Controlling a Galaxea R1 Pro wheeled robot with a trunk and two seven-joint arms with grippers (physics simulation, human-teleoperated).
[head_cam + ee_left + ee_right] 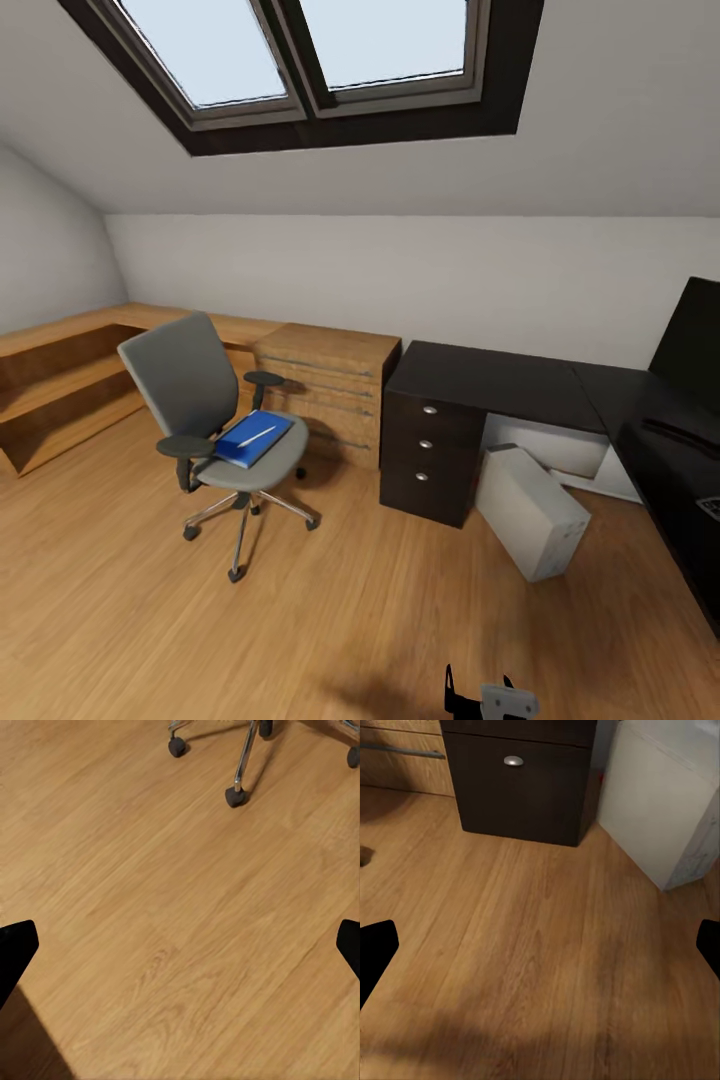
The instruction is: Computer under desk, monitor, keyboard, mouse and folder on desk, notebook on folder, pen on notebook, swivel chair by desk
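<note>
Best to approach swivel chair squarely, both grippers spread empty, before lifting pen off folder.

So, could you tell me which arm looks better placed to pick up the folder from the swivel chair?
Probably left: the swivel chair with the blue folder sits left of centre, and the open left gripper faces its casters; the right gripper faces the desk.
</note>
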